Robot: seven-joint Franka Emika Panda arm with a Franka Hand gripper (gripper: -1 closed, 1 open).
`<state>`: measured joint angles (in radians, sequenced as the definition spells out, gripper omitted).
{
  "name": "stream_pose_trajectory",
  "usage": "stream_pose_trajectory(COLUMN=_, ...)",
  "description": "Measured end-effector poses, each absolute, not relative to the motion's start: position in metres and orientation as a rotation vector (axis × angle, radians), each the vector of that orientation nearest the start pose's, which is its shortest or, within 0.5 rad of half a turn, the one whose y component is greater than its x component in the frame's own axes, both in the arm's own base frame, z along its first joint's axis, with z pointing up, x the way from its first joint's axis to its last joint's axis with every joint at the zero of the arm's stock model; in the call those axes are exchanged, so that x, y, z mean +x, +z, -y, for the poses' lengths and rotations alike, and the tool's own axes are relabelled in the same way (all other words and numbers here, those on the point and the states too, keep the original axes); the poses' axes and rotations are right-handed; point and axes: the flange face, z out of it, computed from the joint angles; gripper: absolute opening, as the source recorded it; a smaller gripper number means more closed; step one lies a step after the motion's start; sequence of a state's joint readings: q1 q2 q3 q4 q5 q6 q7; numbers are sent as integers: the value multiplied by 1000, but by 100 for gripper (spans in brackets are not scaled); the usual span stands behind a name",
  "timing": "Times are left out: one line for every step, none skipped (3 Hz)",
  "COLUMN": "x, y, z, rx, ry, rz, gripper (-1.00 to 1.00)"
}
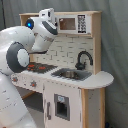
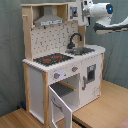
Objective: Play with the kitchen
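Note:
The kitchen [image 1: 75, 95] [image 2: 62, 75] is a tall white and light-wood toy unit. Both exterior views show its black-and-red stovetop [image 1: 37, 66] [image 2: 52, 59] and its black faucet [image 1: 83, 59] [image 2: 75, 40] over the sink [image 1: 70, 74] [image 2: 82, 50]. The grey hood [image 2: 50, 20] hangs over the stovetop. Its oven door [image 2: 62, 106] stands open, and the cupboard door [image 2: 90, 75] beside it is closed. My gripper [image 2: 79, 12] is up at the top shelf, beside the microwave panel [image 1: 70, 22]. In the first exterior view my white arm [image 1: 42, 32] covers the hood.
The kitchen stands on a wooden floor [image 2: 107, 107] in front of a grey curtain [image 2: 10, 60]. Two knobs [image 2: 56, 76] sit on the front panel under the stovetop. My arm's large white base [image 1: 10, 100] fills the first exterior view's left side, close to the kitchen's corner.

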<state>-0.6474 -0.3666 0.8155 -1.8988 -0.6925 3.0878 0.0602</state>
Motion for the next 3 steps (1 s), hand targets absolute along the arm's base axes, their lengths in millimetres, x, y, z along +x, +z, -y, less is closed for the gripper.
stream_pose_trajectory(x=484, y=742, z=-233, rx=1759, ry=1651, rz=-921, gripper=-100)
stream_pose_trajectory(x=491, y=743, z=-236, rx=1747, ry=1648, rz=-910, gripper=-100)
stream_pose_trajectory(x=499, y=743, z=-237, rx=1740, ry=1642, rz=-900, gripper=-100)
